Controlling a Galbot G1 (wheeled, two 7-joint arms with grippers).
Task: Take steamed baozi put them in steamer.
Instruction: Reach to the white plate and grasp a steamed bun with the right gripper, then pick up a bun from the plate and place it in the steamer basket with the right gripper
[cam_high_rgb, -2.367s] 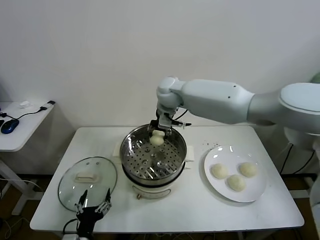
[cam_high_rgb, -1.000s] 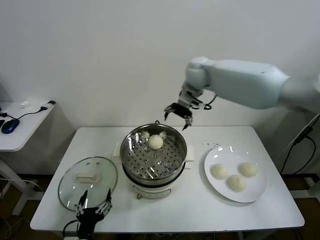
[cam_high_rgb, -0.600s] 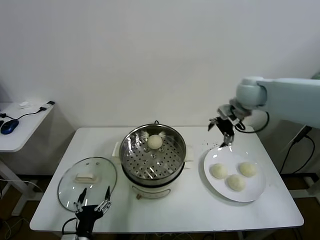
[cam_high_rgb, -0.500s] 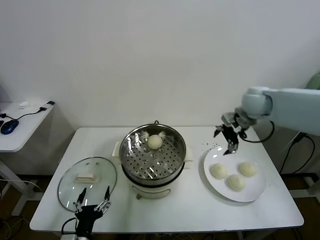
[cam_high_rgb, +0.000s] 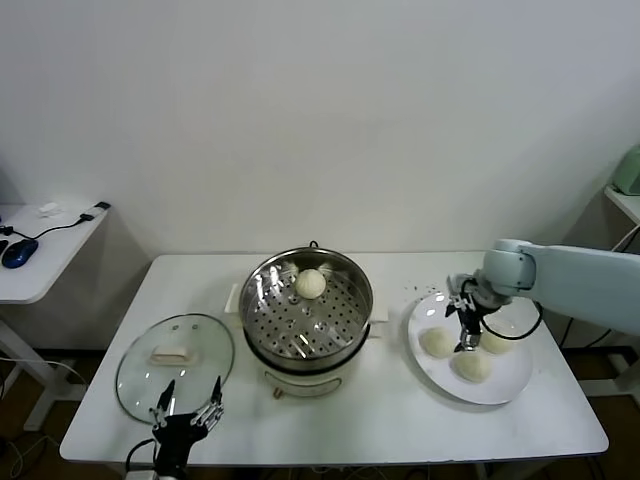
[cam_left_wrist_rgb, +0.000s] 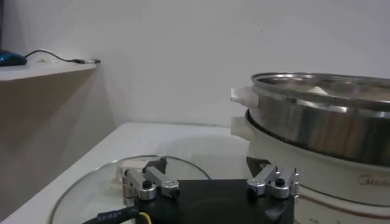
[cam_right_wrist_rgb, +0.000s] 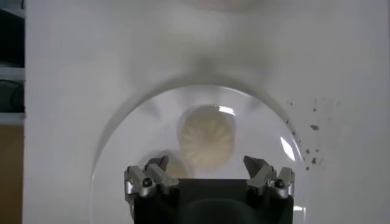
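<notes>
- Two jaws on my right gripper (cam_right_wrist_rgb: 207, 176) stand wide apart and hold nothing; in the right wrist view one steamed baozi (cam_right_wrist_rgb: 206, 136) lies just ahead of the gap between them, centred on it.
- One more bun (cam_right_wrist_rgb: 175, 167) shows partly behind one fingertip, close beside the centred one.
- From the head view, I place the right gripper (cam_high_rgb: 466, 322) low over the white plate (cam_high_rgb: 505, 385), above the gap between the three buns there: one toward the steamer side (cam_high_rgb: 437, 342), one nearest me (cam_high_rgb: 472, 365), one on the far side of the jaws (cam_high_rgb: 497, 341). I cannot tell whether a fingertip touches any of them.
- Outward from the plate, the steamer (cam_high_rgb: 308, 312) stands well apart from the jaws, open, with one baozi (cam_high_rgb: 311, 284) already on its perforated tray near the back wall.
- Beyond the steamer, the glass lid (cam_high_rgb: 174, 359) lies flat on the table (cam_high_rgb: 400, 425).
- My left gripper (cam_high_rgb: 186, 418) is parked at the table's near edge just beside the lid, jaws wide and empty; the left wrist view confirms its fingers (cam_left_wrist_rgb: 150, 184) are spread with nothing between.
- Step in hand, as I judge it: the second pick, with one bun of four delivered.
- Next move calls for lowering so the fingertips straddle the centred bun, then a gentle close; soft dough will dent under a hard squeeze, and the neighbouring bun sits close enough to be nudged.
</notes>
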